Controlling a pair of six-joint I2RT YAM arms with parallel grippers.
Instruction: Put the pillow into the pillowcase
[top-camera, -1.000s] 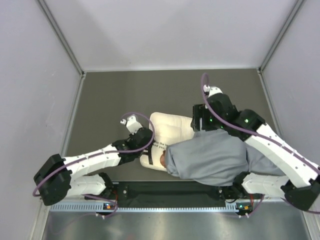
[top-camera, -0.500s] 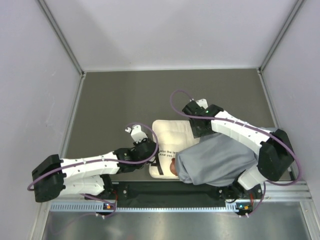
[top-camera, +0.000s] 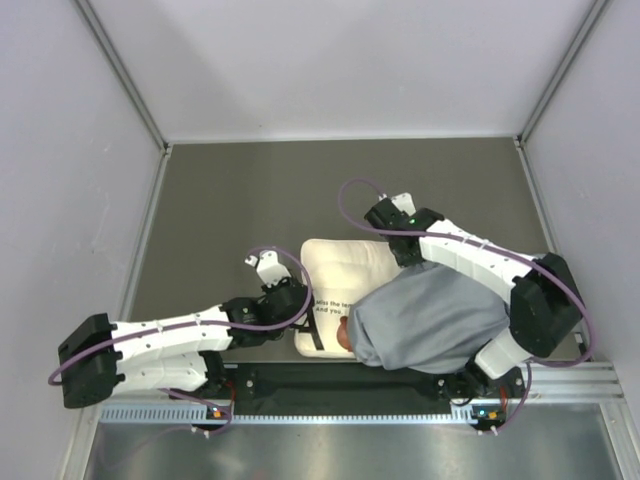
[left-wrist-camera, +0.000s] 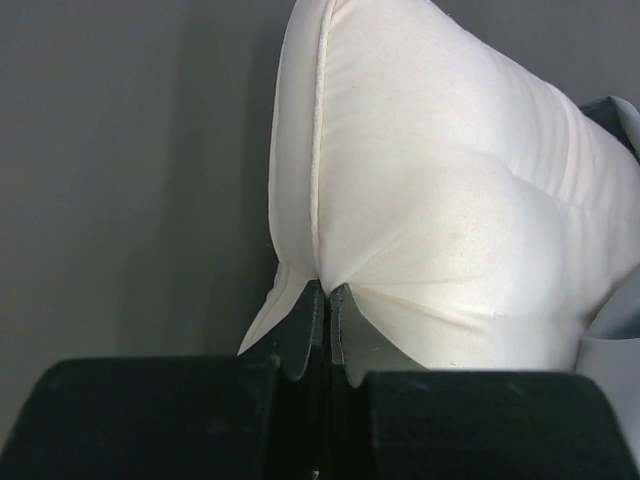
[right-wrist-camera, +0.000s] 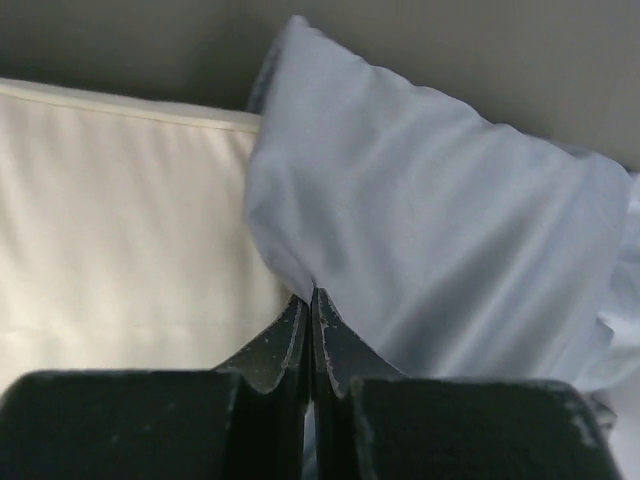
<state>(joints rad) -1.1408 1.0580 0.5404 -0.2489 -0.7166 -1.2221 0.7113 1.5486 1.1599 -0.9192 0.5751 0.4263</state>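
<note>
**Both grippers pinched shut: left gripper (left-wrist-camera: 327, 290) on the pillow (top-camera: 343, 268), right gripper (right-wrist-camera: 310, 296) on the pillowcase (top-camera: 432, 320)**

You had the pillow lying on the dark table (top-camera: 250, 195), close to the near edge and between the two arms. Its right part sat under the bunched, wrinkled grey-blue pillowcase. Its left and far parts lay bare and cream. From above, dark lettering and a bit of brown print showed just beside the mouth of the case.

Your left gripper was at the pillow's left side. In the left wrist view its fingers met on the seamed edge, and the cream fabric puckered where they clamped it.

Your right gripper was at the far side, where the pillowcase's edge crossed the pillow. In the right wrist view its fingers were pressed together with a fold of the grey-blue fabric caught at their tips. The bare cream surface lay just to the left of that fold, and the case spread away to the right.
</note>
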